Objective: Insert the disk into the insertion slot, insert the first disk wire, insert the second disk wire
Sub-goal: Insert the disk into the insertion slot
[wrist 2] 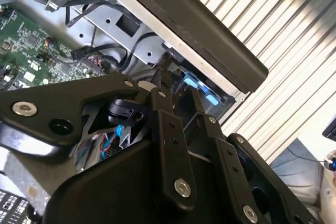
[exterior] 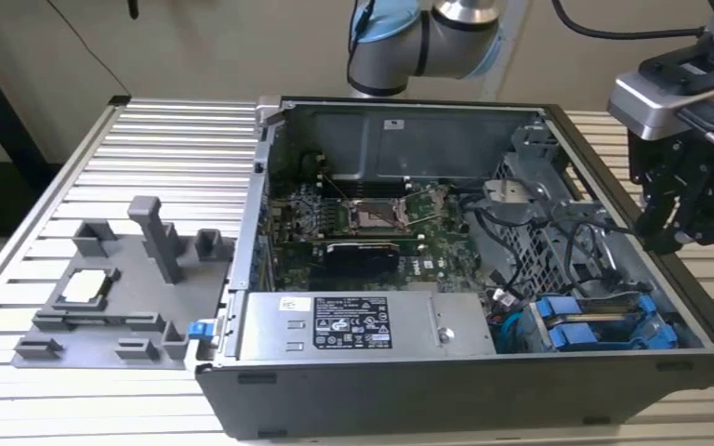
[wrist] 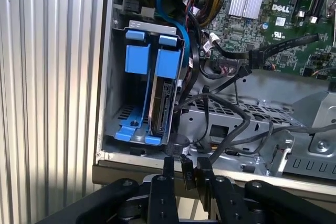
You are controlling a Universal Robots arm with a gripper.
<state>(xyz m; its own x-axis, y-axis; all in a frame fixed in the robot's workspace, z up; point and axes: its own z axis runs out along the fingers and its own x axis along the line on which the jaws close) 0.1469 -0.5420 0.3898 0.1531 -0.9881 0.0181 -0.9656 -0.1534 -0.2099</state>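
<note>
The disk (wrist: 160, 106) stands on edge in the insertion slot (wrist: 125, 114), a grey perforated cage at the case's corner, with its bright blue carrier frame (wrist: 169, 62) around it. A second blue frame (wrist: 137, 56) sits beside it. My gripper (wrist: 185, 178) hovers just outside the case wall near the cage, its black fingers (wrist: 168, 174) closed on a small black connector (wrist: 187, 174) of a disk wire. In the exterior view my gripper (exterior: 682, 230) hangs over the case's right edge, above the blue frames (exterior: 580, 321). In the second wrist view the fingers (wrist 2: 164, 85) point at the case rim.
Loose black cables (wrist: 231, 124) loop across the case floor beside the cage. A large grey labelled power-supply box (exterior: 357, 325) and the green motherboard (exterior: 370, 218) lie inside the case. A grey fixture (exterior: 122, 288) stands on the ribbed metal table (exterior: 146, 158) at the exterior view's left.
</note>
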